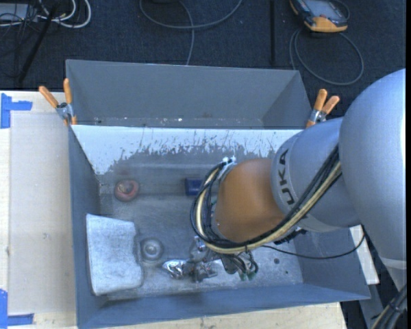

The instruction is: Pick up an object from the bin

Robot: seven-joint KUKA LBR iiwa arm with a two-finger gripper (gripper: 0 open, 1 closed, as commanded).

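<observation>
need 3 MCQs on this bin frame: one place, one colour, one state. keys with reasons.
1. Where in the grey metal bin does the white rectangular cloth pad lie?
A. the view's lower-left corner
B. upper-right corner
C. centre

2. What colour is the small round disc on the floor above that pad?
A. green
B. red
C. yellow

3. How does the gripper stand?
A. raised above the rim
B. low inside the bin, by a shiny metal piece
C. outside the bin

Key: 1A, it lies along the left and near walls; 2B, red against grey floor; 3B, its tip is down beside that piece.
</observation>
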